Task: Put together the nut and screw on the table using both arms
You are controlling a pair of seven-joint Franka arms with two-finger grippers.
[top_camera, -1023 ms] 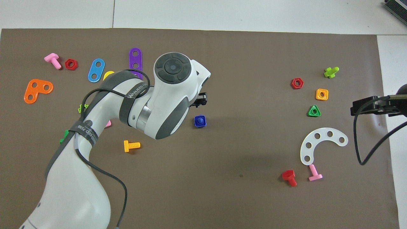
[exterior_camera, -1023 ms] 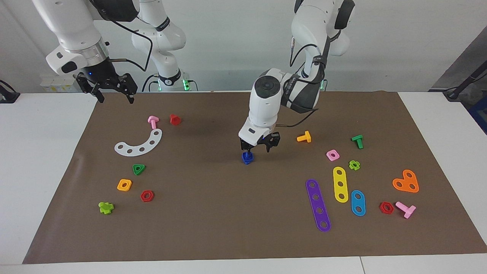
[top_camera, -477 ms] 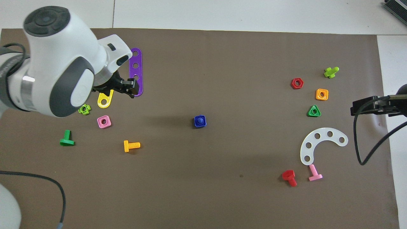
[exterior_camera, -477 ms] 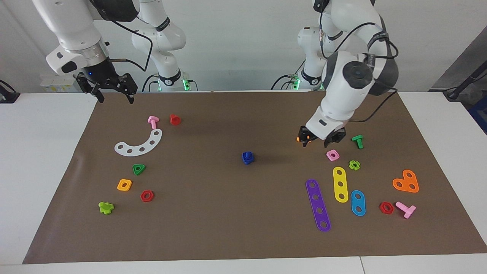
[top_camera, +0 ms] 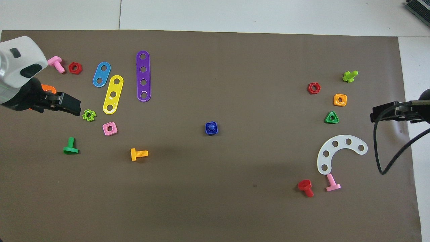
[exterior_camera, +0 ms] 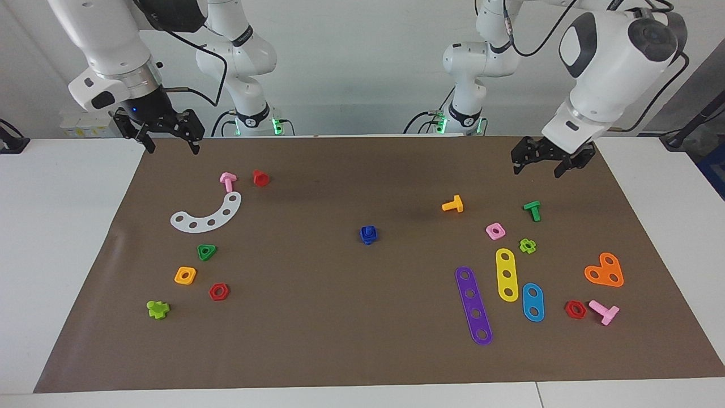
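Since a second ago the left tool (exterior_camera: 546,161) has left the blue pair at the middle of the mat and swung up and away to the left arm's end of the table (exterior_camera: 68,238), where it now hangs in the air over the middle of the mat's (exterior_camera: 340,340) edge there, its fingers spread wide and holding nothing. Left alone, the blue nut (exterior_camera: 368,236) sits on the mat's middle with the blue screw (exterior_camera: 369,230) standing in it, the stub pointing up; in the overhead view the screw (top_camera: 211,127) shows as a round knob inside the square nut (top_camera: 211,128). Nothing touches them. Closest toward the left arm's end lie an orange bolt (exterior_camera: 453,204), a pink square nut (exterior_camera: 495,230), a green bolt (exterior_camera: 532,210) and a small lime cross-shaped nut (exterior_camera: 528,245); farther from the robots than these lie three flat strips with holes, purple (exterior_camera: 473,305), yellow (exterior_camera: 507,274) and blue (exterior_camera: 533,302), then an orange heart-shaped plate (exterior_camera: 605,271), a red hex nut (exterior_camera: 575,309) and a pink bolt (exterior_camera: 604,311). Toward the right arm's end are a red bolt (exterior_camera: 260,178), another pink bolt (exterior_camera: 227,181), a white curved plate (exterior_camera: 208,215), a green triangular nut (exterior_camera: 207,251), an orange square nut (exterior_camera: 185,275), a second red hex nut (exterior_camera: 218,292) and a lime bolt (exterior_camera: 158,309). Waiting, the right tool (exterior_camera: 170,137) hovers over the middle of the mat's edge at its own end, fingers wide apart and empty.
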